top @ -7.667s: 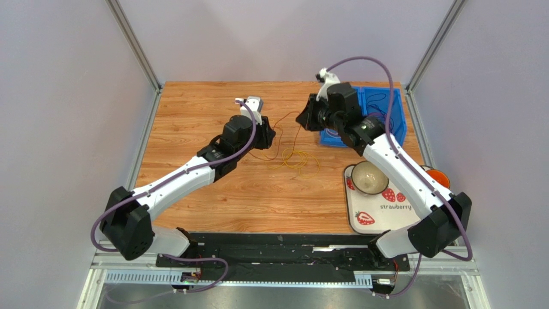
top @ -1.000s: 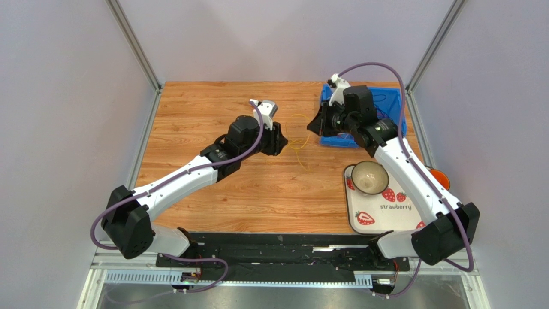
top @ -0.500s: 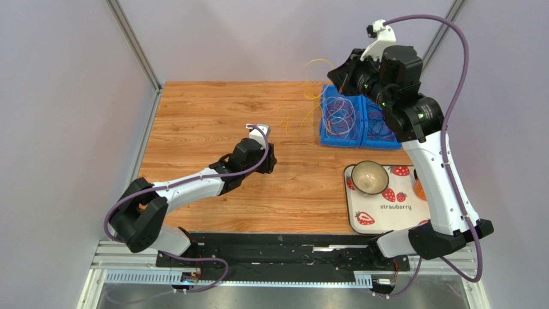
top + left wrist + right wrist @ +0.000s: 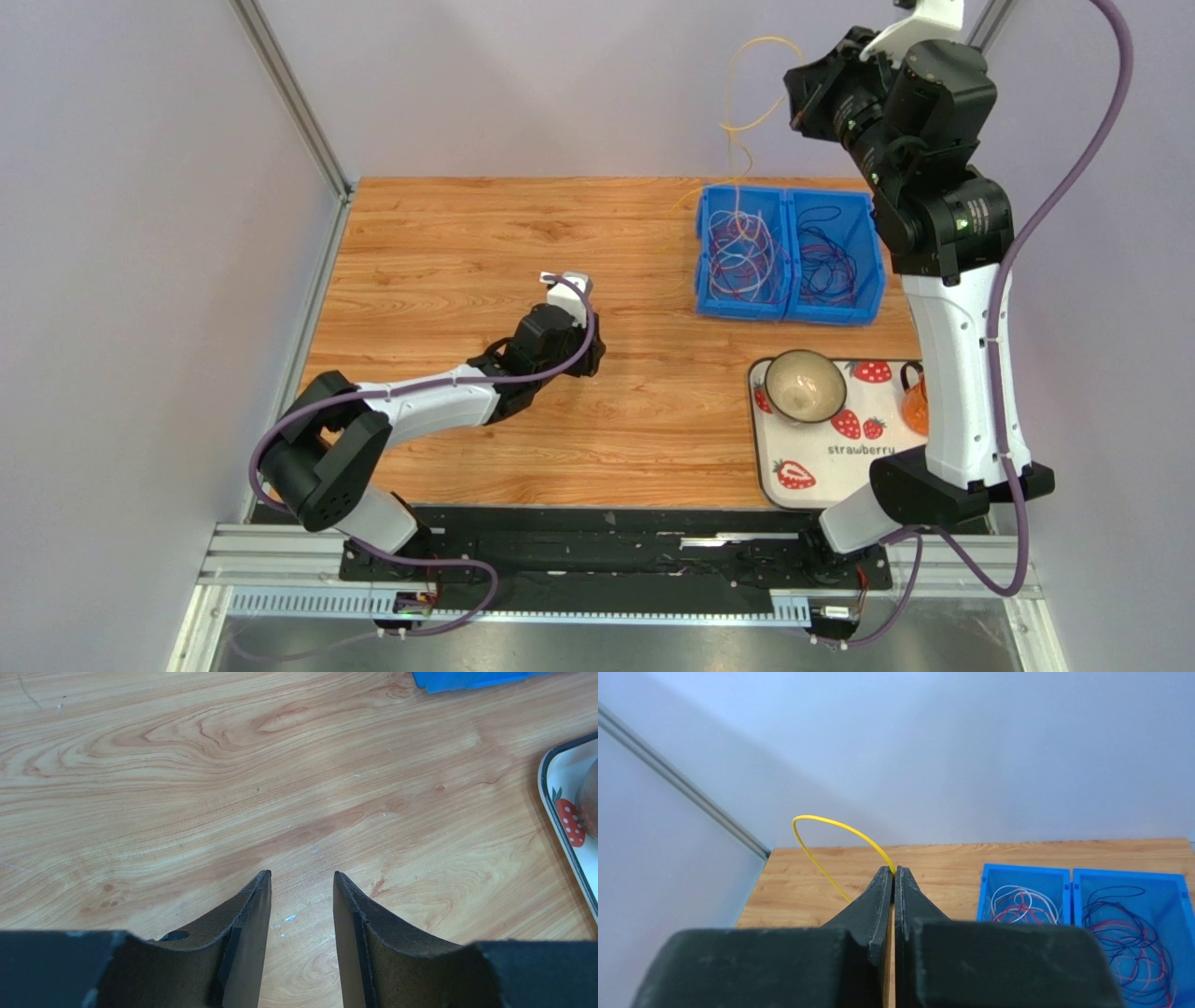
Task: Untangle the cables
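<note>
The main risk sits at the upper right of the overhead frame: the right hand (image 4: 895,873) is closed tight on a yellow cable (image 4: 844,827), pinching it only at the very fingertips and holding it high above the tabletop (image 4: 463,238). A wire this fine could slip out of so small a bite. If it fell from that height, it might land across the blue bin (image 4: 791,259) or on bare wood rather than in a compartment. Its free length droops toward the bin's upper-left corner, where the white, red and purple cables (image 4: 739,252) lie coiled in the left compartment. If the tail catches a loop there, any further pull would likely drag the bundle up and re-tangle it. The darker purple and red cables (image 4: 838,263) fill the right compartment. The left hand (image 4: 300,876) is low over plain wood at mid-frame, fingers moderately parted with nothing between them, so it offers no support. Where the yellow cable ends is hard to make out, because it fades against the pale wall. Whether it touches the bin's contents cannot be told, nor whether the coils are knotted. An orange object on the strawberry tray (image 4: 842,469) is mostly hidden behind the right arm.
</note>
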Available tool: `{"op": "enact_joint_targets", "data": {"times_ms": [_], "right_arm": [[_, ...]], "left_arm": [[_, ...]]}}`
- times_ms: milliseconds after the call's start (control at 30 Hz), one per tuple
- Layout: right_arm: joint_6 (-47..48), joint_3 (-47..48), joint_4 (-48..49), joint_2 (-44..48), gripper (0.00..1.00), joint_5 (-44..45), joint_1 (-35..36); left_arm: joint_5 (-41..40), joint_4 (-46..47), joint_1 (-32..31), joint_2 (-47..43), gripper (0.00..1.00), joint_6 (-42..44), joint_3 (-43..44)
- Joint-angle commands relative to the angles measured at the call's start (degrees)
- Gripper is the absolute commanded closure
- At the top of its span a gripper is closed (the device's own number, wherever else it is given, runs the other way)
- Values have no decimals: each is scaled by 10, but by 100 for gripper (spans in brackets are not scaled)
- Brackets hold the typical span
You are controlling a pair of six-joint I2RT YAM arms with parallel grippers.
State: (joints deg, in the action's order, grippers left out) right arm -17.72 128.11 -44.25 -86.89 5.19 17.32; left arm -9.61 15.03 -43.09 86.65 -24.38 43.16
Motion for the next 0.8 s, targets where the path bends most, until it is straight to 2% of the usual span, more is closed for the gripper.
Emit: {"op": "enact_joint_targets", "data": {"times_ms": [0,133,333,467,767], "right_arm": [[-2,72,28,-22,100,34,-25],[-20,79,88,-20,100,34,-49],[-14,78,234,-14,100,46,-62],[-7,88,337,-24,100,75,-67],[26,135,469,-61,100,160,-98]], "left_arm": [[-9,40,-2,-3,54,-9,-8],[-9,41,-2,-2,54,-9,-9],[-9,45,-2,0,55,-12,-11],[-8,46,-2,1,55,-13,-11],[-7,51,-4,5,56,-16,-14]]}}
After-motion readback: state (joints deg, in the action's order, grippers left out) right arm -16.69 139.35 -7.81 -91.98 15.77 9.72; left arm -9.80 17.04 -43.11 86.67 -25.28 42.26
